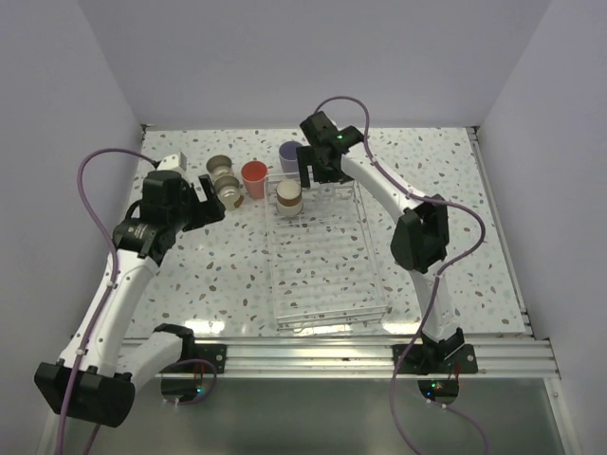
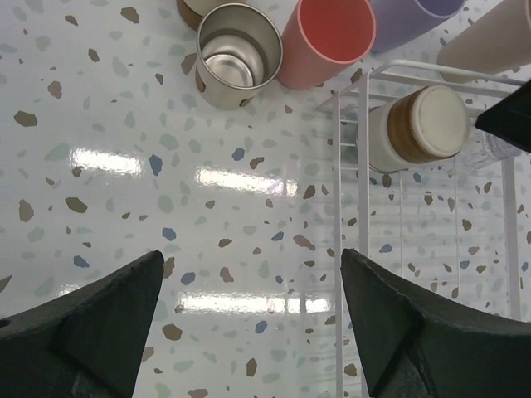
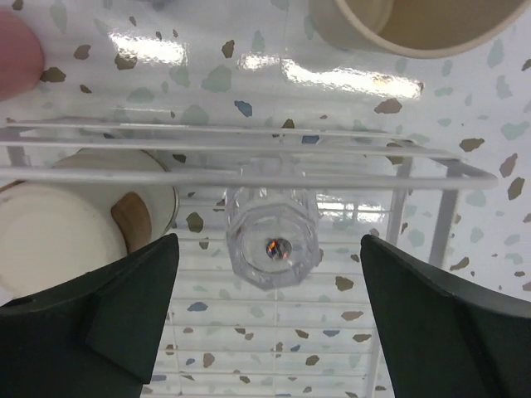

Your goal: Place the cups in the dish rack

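The dish rack [image 1: 327,256] lies in the middle of the table. A brown-grey cup with a cream base [image 1: 288,199] stands upside down in its far left corner. The tiny clear cup [image 3: 272,236] stands in the rack's far end, below the wide-apart fingers of my right gripper [image 3: 267,249], touching neither. Left of the rack stand two brown-grey cups [image 1: 220,166] [image 1: 229,190] and the coral-red cup [image 1: 254,178]. The lavender cup and the beige cup [image 3: 415,21] stand just beyond the rack. My left gripper [image 1: 216,207] is open and empty over bare table near these cups.
White walls close in the table on the left, back and right. The rack's wire rim [image 2: 365,207] runs just right of my left gripper [image 2: 253,282]. My right gripper [image 1: 318,175] hangs over the rack's far end.
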You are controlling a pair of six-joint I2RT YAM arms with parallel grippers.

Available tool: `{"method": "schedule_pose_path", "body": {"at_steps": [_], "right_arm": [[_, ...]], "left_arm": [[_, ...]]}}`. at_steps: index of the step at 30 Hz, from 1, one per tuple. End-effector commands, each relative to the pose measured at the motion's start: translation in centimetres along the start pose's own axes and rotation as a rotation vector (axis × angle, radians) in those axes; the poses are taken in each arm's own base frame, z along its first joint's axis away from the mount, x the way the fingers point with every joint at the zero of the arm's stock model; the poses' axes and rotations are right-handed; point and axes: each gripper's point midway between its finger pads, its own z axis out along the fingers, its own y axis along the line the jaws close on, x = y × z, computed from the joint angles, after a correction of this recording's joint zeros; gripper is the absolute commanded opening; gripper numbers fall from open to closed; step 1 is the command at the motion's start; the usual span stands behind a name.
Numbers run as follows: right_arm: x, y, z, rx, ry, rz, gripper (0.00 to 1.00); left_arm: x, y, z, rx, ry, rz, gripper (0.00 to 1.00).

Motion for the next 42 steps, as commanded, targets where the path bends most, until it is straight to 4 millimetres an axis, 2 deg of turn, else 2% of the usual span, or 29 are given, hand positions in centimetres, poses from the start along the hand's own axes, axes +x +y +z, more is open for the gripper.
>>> {"method": "schedule_pose_path", "body": {"at_steps": [1,2,3,4,5,6,7,8,9,11,12,13,15,18,19,22,24,26,29,32,35,40,42], "right_arm": [[-3.3,-0.6,-7.5,-0.071,-0.156,0.074,0.94],[-3.6,-0.6,-9.8,-0.110,-0.185,0.086,0.94],[-2.4,-0.8,-9.6,-0.114,-0.163,0.086,0.94],[-1.8,-1.0,-10.1,-0.126,-0.158,0.086,0.94],[-1.8,-1.3,-12.8,-0.170,-0.196,0.100,0.94],[0.2,-1.5,-12.1,-0.170,-0.161,0.098,0.94],[0.9,-1.8,-12.9,-0.188,-0.169,0.104,0.93],[1.3,-2.4,-15.1,-0.217,-0.207,0.120,0.93],[3.4,-2.3,-14.4,-0.243,-0.171,0.124,0.93],[5.3,-2.4,-15.0,-0.280,-0.155,0.146,0.93],[7.1,-2.6,-15.7,-0.308,-0.141,0.151,0.93],[7.8,-2.8,-15.8,-0.313,-0.132,0.154,0.93],[9.7,-4.0,-16.4,-0.299,-0.121,0.154,0.93],[11.7,-5.5,-16.9,-0.261,-0.106,0.141,0.94],[11.9,-6.2,-17.6,-0.247,-0.124,0.143,0.95],[13.2,-7.3,-18.6,-0.233,-0.120,0.141,0.95],[13.9,-7.9,-18.8,-0.220,-0.118,0.135,0.96],[14.3,-8.8,-19.2,-0.190,-0.123,0.133,0.97],[14.7,-9.0,-19.3,-0.180,-0.110,0.127,0.97],[14.7,-9.1,-19.4,-0.179,-0.107,0.123,0.97],[14.7,-9.4,-19.6,-0.165,-0.115,0.122,0.97],[14.9,-9.4,-19.3,-0.163,-0.101,0.118,0.97],[14.9,-9.3,-19.2,-0.165,-0.099,0.118,0.97]], "left_arm": [[-2.5,0.1,1.0,-0.043,-0.048,0.011,0.91],[-2.4,0.2,1.4,-0.057,-0.037,0.011,0.91],[-3.0,0.3,1.7,-0.074,-0.043,0.009,0.90],[-2.7,0.6,2.6,-0.099,-0.015,0.013,0.90],[-2.9,0.6,3.0,-0.111,-0.010,0.016,0.90],[-3.8,0.7,3.2,-0.127,-0.023,0.022,0.90],[-3.6,0.8,4.3,-0.142,0.000,0.030,0.90],[-4.0,0.8,4.8,-0.151,0.002,0.035,0.90],[-4.2,0.9,5.9,-0.167,0.017,0.043,0.90],[-4.5,1.2,7.3,-0.185,0.036,0.050,0.90],[-5.1,1.2,7.8,-0.192,0.036,0.054,0.90],[-4.4,1.7,9.4,-0.212,0.076,0.057,0.90],[-4.3,2.7,11.4,-0.247,0.117,0.054,0.89],[-4.8,3.5,13.2,-0.254,0.134,0.038,0.89],[-4.5,4.1,14.3,-0.261,0.155,0.030,0.89],[-4.4,4.2,16.4,-0.242,0.172,0.021,0.90],[-4.2,4.1,17.9,-0.233,0.181,0.029,1.00],[-4.5,3.6,18.8,-0.204,0.180,0.031,1.00],[-3.9,3.5,20.3,-0.192,0.199,0.026,0.99],[-3.3,3.8,21.5,-0.199,0.213,0.022,0.93],[-2.4,4.1,22.3,-0.206,0.236,0.010,0.81],[-1.8,4.1,22.8,-0.201,0.239,-0.015,0.56],[-1.6,4.0,22.9,-0.199,0.243,-0.024,0.40]]}}
